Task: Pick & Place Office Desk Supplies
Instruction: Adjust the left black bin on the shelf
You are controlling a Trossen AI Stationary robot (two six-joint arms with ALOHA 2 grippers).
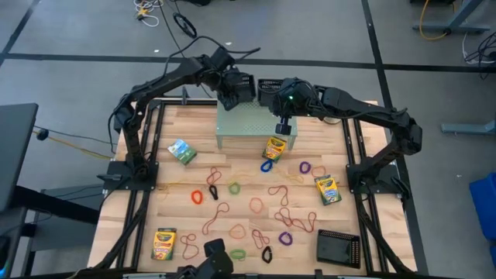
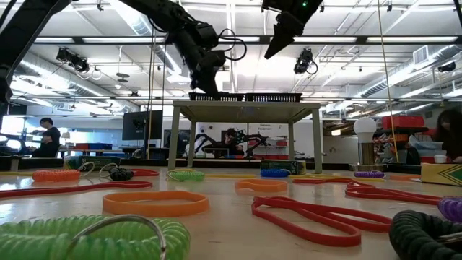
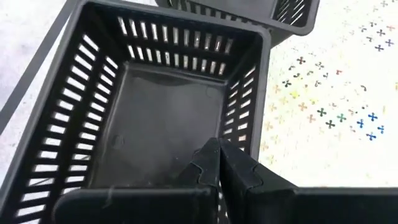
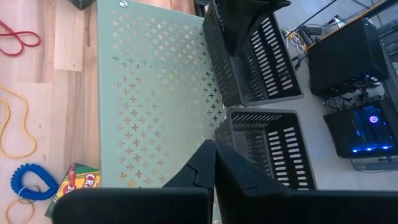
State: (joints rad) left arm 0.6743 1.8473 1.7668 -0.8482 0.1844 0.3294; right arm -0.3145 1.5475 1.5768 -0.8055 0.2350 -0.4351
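Boxes lie flat on the wooden table: a pale blue-and-green one at the left (image 1: 182, 152), a yellow-and-green crayon box by the riser's near edge (image 1: 274, 146), one at the right (image 1: 327, 188). Another lies at the near left (image 1: 164, 242). Coloured rubber bands (image 1: 256, 204) are scattered between them. My left gripper (image 3: 217, 148) is shut with nothing in it, just above an empty black slatted tray (image 3: 155, 118) on the riser's far edge. My right gripper (image 4: 211, 148) is shut and empty, high above the pale green riser (image 4: 155, 93).
Two black trays (image 2: 245, 96) sit side by side on the riser's far edge. A third black tray (image 1: 338, 248) lies at the table's near right. A blue coiled band (image 4: 31, 180) lies beside the crayon box (image 4: 78, 180) near the riser. Black frame posts flank the table.
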